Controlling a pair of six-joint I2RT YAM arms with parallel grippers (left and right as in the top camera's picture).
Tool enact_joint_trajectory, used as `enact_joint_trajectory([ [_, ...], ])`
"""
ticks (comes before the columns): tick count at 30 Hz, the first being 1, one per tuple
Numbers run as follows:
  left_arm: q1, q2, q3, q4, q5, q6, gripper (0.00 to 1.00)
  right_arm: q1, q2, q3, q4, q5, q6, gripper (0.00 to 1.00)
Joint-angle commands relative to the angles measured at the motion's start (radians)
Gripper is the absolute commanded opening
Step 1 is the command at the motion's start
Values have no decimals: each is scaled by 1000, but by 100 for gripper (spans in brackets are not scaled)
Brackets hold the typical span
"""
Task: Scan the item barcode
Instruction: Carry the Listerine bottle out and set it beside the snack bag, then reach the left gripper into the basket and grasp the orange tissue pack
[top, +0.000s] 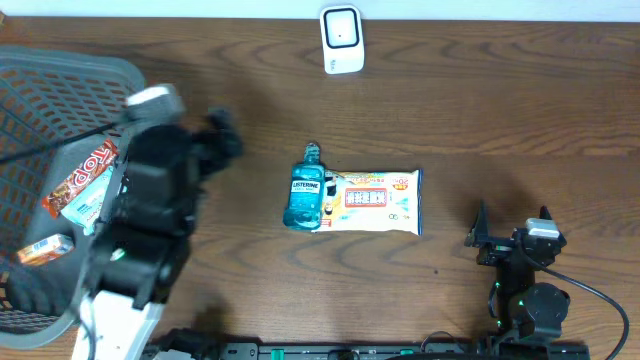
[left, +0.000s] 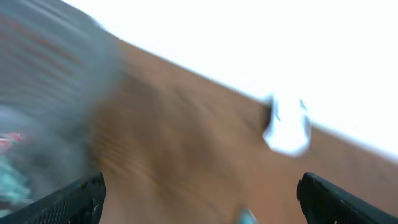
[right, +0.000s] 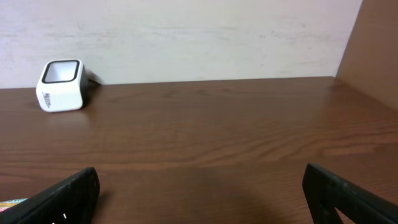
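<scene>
A blue Listerine bottle (top: 304, 190) lies mid-table, touching a flat white wipes pack (top: 376, 202) on its right. The white barcode scanner (top: 341, 40) stands at the far edge; it shows as a blurred white shape (left: 286, 126) in the left wrist view and sharply (right: 61, 85) in the right wrist view. My left gripper (top: 218, 135), motion-blurred, hovers just right of the basket. Its jaws are open (left: 199, 199) with nothing between them. My right gripper (top: 512, 225) hovers at the front right, open (right: 202, 196) and empty. No barcode is visible.
A grey mesh basket (top: 70, 75) fills the left edge and holds several snack packs (top: 80, 175). It is a grey blur (left: 56, 87) in the left wrist view. A cable (top: 600, 300) trails from the right arm. A pale wall (right: 186, 37) backs the table.
</scene>
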Motion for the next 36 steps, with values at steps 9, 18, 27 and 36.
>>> enact_joint_trajectory([
  [9, 663, 54, 72, -106, 148, -151, 98, 7, -4, -1, -3, 4, -15, 99],
  [18, 883, 293, 72, -257, 161, -296, 98, 7, -4, -1, -3, 4, -15, 99],
  [27, 890, 525, 71, -332, -7, -497, 98, 7, -4, -1, -3, 4, -15, 99],
  [36, 890, 664, 71, -339, -163, -566, 98, 7, -4, -1, -3, 4, -15, 99],
])
